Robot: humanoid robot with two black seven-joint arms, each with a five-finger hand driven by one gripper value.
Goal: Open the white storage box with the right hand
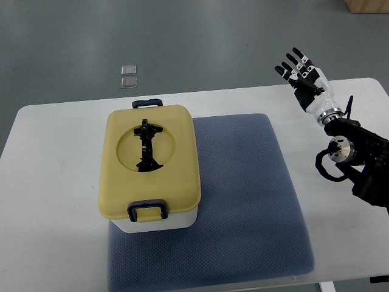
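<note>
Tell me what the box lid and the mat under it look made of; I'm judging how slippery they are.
The lid looks like moulded plastic, matte yellow with rounded edges and black clips. The mat seems a soft blue-grey fabric or foam, given its fine dotted weave and no shine. Neither can be confirmed from above.

A table (55, 158) fills most of the view, with a mat (243, 182) lying across its middle and reaching to the near edge. A storage box (150, 167) sits on the left part of the mat, its left side overhanging onto the bare table. Its lid (179, 146) is on, with a folded handle (146, 145) lying in a round hollow at the lid's centre. One latch (148, 210) is at the near end and another (148, 104) at the far end. The right hand (306, 82) hovers over the far right of the table, well apart from the box, fingers spread. On the floor beyond the table, behind the box, lie two small packets (128, 76), one just behind the other.
</note>
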